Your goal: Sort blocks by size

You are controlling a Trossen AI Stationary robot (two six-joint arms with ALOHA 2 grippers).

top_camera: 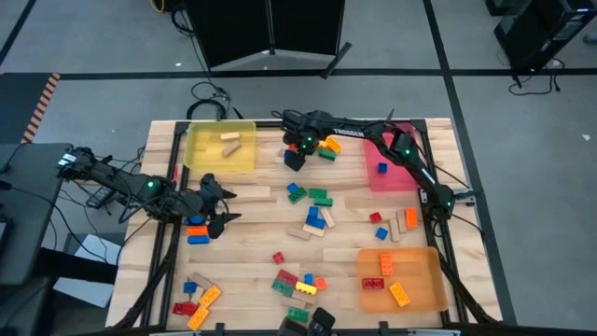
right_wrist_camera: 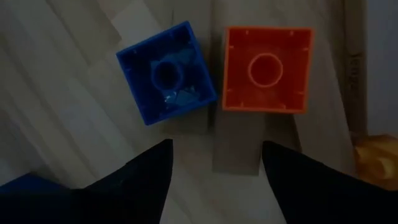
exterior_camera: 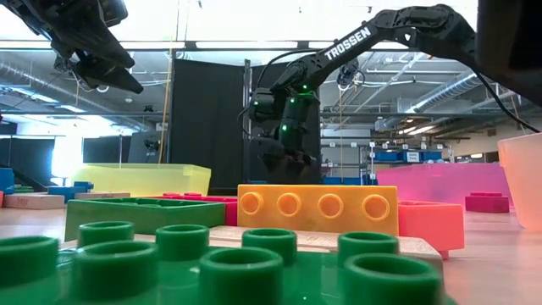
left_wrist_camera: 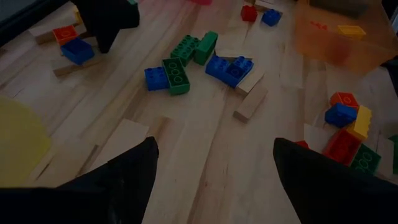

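Blocks (top_camera: 309, 220) scattered across the table, both grippers empty.

A blue block (right_wrist_camera: 166, 72) and orange block (right_wrist_camera: 267, 70) lie side by side, upside down, just ahead of the right gripper (right_wrist_camera: 214, 163), upper centre of the high view, fingers spread; the left gripper (top_camera: 216, 199), centre-left, gapes wide above the table.

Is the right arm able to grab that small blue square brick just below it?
Probably yes: the right tool hangs open just above the hollow-side-up blue square plastic brick, nothing between, though an orange square brick sits close beside.
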